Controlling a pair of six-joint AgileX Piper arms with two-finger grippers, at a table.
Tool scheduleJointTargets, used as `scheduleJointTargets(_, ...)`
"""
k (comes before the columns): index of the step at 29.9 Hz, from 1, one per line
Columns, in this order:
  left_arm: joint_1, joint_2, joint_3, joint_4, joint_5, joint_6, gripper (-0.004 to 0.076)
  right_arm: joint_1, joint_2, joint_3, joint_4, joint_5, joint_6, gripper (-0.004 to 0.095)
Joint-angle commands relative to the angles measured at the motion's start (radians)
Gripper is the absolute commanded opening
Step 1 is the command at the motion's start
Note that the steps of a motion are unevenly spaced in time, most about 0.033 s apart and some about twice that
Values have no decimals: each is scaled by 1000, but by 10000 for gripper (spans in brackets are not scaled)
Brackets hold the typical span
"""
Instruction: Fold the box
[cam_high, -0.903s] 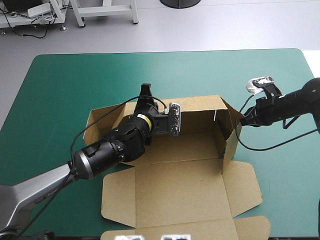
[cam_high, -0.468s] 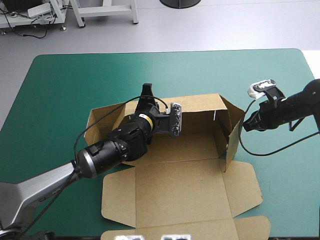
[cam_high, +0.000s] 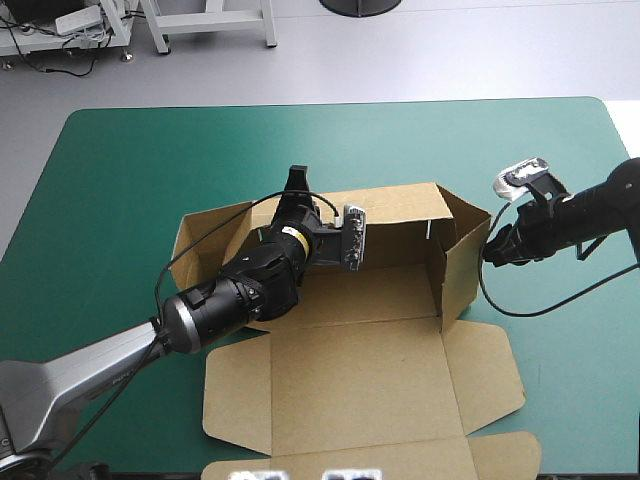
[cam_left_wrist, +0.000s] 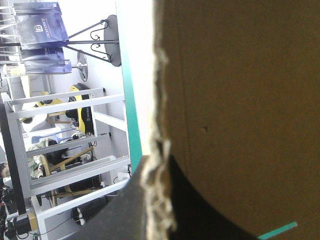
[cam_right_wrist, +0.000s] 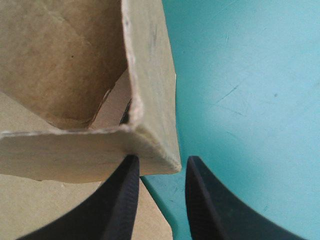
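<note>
Left gripper (cam_high: 296, 185) sits at the top edge of the box's (cam_high: 370, 385) back wall (cam_high: 395, 205), roughly midway along it. Left wrist view: the black fingers (cam_left_wrist: 112, 212) are all but closed with the wall's frayed edge clamped between them, and brown board fills most of the view ahead. So it's gripping the box.

Box is mid-table on the teal-green cover (cam_high: 120, 180). Back wall is upright and the right wall (cam_high: 458, 265) is raised and meets it at the far right corner. The lid panel lies flat toward the near table edge with its side flaps spread out. The left end panel (cam_high: 205, 240) is partly hidden by the left arm, so can't tell whether it's up.

Right gripper (cam_high: 489, 250) is just outside the right wall. Right wrist view: its fingers (cam_right_wrist: 200, 200) stand apart with bare cover between them. The wall's top corner is just ahead of the tips, against the box-side finger. Nothing held.
</note>
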Motion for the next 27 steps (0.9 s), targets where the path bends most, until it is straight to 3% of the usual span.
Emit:
scheduleJointTargets(1, -8, -16, -15, -43, -18, -24, -6, 1, -33, -22, 73, 13, -87, 312)
scheduleJointTargets(7, -8, -16, -15, -43, -18, -23, -6, 10, -33, -21, 141, 22, -181, 313)
scheduleJointTargets(20, -8, -16, -15, -43, -16, -23, -6, 142, -33, 90, 152, -11, -194, 328)
scheduleJointTargets(27, -8, -16, -15, -43, -16, -23, -6, 142, -33, 90, 229, -132, -194, 328)
